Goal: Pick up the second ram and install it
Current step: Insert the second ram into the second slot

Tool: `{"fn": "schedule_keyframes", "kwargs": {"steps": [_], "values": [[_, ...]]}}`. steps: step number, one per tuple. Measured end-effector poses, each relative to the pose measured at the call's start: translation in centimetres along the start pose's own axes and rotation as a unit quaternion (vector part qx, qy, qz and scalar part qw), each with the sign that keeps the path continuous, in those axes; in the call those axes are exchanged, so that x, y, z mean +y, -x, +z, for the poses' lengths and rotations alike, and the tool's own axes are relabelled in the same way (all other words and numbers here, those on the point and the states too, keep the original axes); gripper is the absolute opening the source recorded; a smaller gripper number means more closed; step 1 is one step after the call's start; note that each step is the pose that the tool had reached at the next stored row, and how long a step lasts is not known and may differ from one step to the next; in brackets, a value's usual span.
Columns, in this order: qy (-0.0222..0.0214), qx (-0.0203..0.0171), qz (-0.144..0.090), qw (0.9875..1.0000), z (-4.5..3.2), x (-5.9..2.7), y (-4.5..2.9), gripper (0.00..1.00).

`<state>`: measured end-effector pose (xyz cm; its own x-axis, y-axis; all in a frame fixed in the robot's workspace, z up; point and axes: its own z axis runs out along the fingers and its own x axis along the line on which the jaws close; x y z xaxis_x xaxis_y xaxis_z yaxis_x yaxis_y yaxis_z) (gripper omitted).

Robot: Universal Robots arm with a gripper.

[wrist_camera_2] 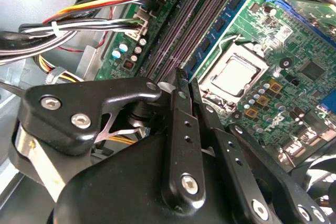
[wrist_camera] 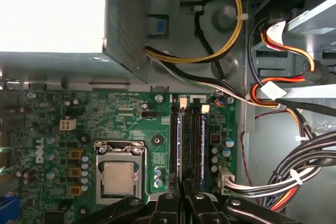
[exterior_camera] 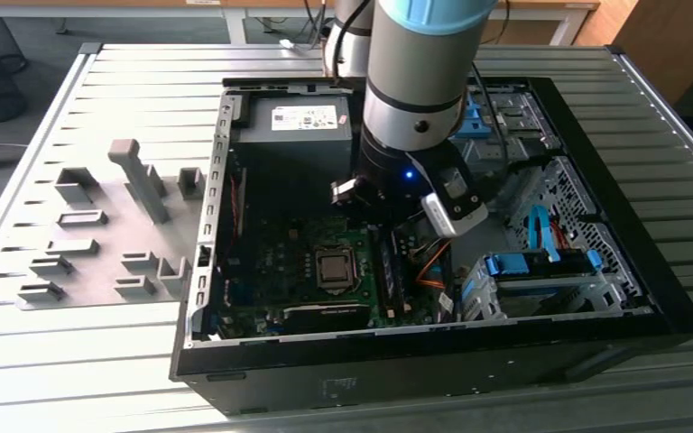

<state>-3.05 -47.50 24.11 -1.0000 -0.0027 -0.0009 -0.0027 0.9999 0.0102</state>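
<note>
A ribbed metal table [exterior_camera: 82,361] carries an open black computer case [exterior_camera: 443,361], and the arm reaches down into it. The gripper [wrist_camera_2: 182,80] hangs low over the green circuit board [wrist_camera: 121,114]. Its jaws are drawn together, and I cannot tell whether a strip is pinched between them. Bundled cables [wrist_camera: 304,156] run off to one side of the jaws, and the silver processor [wrist_camera: 118,177] sits on the other. Straight ahead of the jaw tips run the dark memory slots [wrist_camera: 176,140]. A green-blue memory stick [wrist_camera_2: 223,19] stands upright in one slot, just beside the jaw line.
</note>
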Motion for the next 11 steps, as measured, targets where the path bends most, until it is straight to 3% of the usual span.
{"fn": "schedule_keyframes", "kwargs": {"steps": [2,11], "values": [[-0.0002,0.0,0.0,1.0,0.17,-0.01,0.38,0.14],[-0.0002,0.0001,0.0,1.0,1.45,-0.02,0.37,0.14]]}}
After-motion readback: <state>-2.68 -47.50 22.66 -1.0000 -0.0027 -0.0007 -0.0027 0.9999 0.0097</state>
